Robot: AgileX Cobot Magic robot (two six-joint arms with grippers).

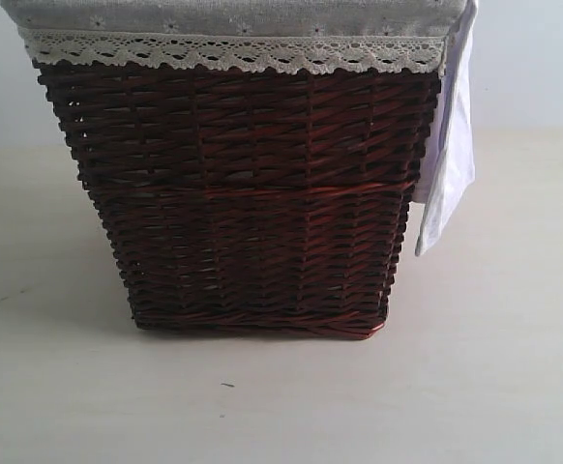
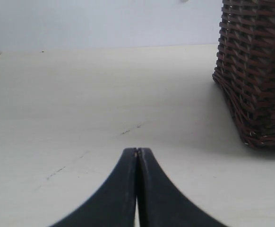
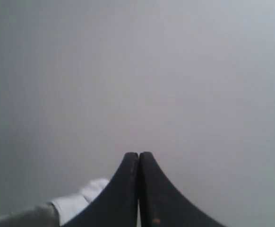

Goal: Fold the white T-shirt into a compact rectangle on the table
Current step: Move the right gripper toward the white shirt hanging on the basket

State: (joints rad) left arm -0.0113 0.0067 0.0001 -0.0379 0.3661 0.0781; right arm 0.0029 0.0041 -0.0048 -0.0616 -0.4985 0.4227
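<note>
Left gripper (image 2: 137, 151): fingers pressed together tip to tip, nothing pinched, well above bare table (image 2: 81, 118), wicker basket (image 1: 243, 193) near. Centre: dark brown wicker basket upright on table, grey lace-trimmed liner (image 1: 233, 29) folded over rim; white T-shirt (image 1: 451, 155) draped over upper right rim, hanging down outside right wall, lower corner ending well past halfway down, clear of table. Right gripper (image 3: 138, 153): fingers likewise pressed together, nothing between tips, blank grey background beyond, white cloth edge (image 3: 88, 191) just beside one finger, contact not determinable.
</note>
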